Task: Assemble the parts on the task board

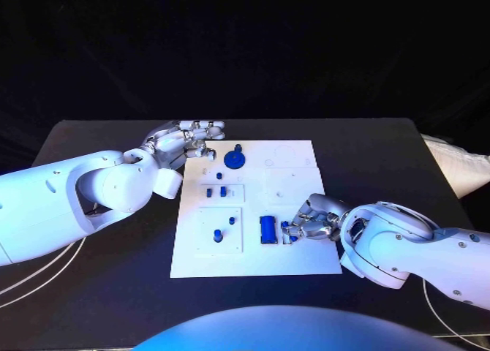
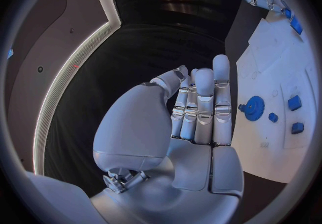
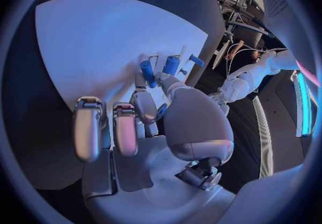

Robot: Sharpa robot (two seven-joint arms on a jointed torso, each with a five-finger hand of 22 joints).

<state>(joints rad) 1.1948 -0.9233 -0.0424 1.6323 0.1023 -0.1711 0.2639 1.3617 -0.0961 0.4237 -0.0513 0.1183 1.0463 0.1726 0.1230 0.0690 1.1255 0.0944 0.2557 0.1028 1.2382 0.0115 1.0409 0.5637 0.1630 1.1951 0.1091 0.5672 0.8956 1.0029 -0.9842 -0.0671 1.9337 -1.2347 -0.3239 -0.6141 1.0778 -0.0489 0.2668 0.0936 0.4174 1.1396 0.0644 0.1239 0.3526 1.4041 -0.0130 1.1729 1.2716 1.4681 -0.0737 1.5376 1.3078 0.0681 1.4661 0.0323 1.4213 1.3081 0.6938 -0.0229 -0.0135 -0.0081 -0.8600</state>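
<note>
The white task board lies in the middle of the table. A blue gear sits near its far edge, also seen in the left wrist view. Small blue pegs stand in a raised plate, and two more nearer me. A long blue block stands by my right hand, which pinches a small blue part between thumb and finger well above the board. My left hand hovers at the board's far left corner, its fingers straight and holding nothing.
Black table surrounds the board on all sides. Upright blue pegs stand on the board beyond my right hand's fingertips. White shapes are embossed on the board's far right part.
</note>
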